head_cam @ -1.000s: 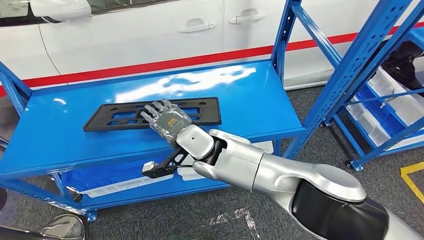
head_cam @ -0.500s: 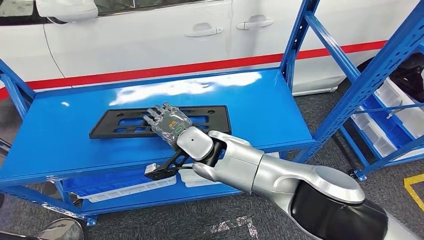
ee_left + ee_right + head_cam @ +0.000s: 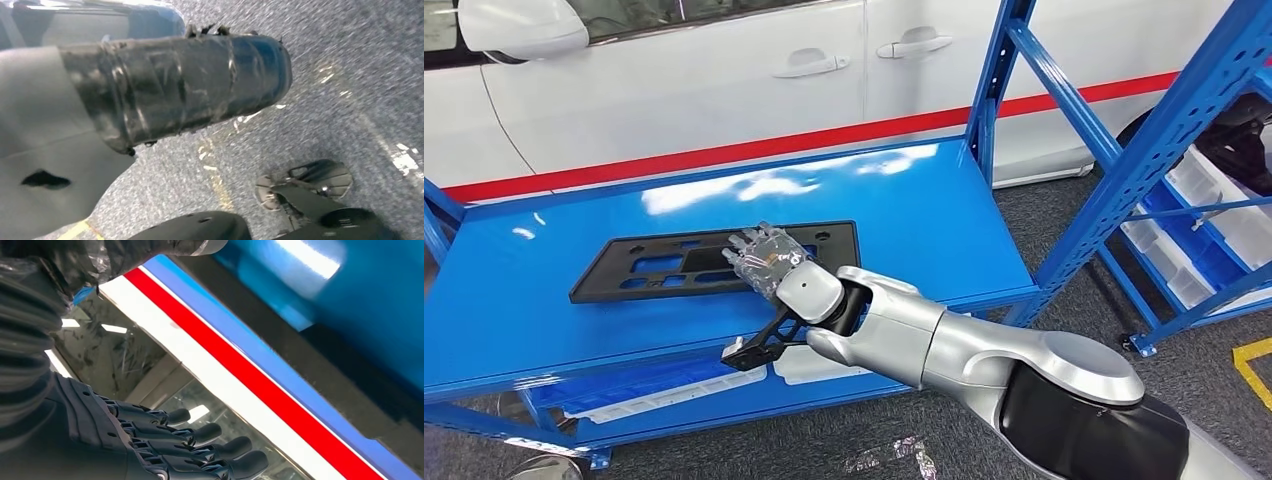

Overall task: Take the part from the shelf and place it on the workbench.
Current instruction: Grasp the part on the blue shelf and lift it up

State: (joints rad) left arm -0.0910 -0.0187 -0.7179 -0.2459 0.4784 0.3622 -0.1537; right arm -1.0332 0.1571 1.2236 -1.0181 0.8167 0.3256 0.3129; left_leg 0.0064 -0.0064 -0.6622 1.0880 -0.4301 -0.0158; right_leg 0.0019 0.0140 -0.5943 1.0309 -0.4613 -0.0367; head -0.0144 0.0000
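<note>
Blue shelf (image 3: 904, 200), black part (image 3: 664, 268) flat on top, right hand (image 3: 769, 262) over part's right end, fingers extended, grip unclear.

One flat black plastic part (image 3: 714, 262) is lying on one glossy blue metal shelf (image 3: 924, 215); one silver robot hand (image 3: 769, 263) is showing; two white car door handles (image 3: 809, 66) are showing behind.

Right arm (image 3: 984, 345) stretched forward, right hand (image 3: 769, 262) palm down, fingers (image 3: 210, 447) extended side by side, holding nothing.
</note>
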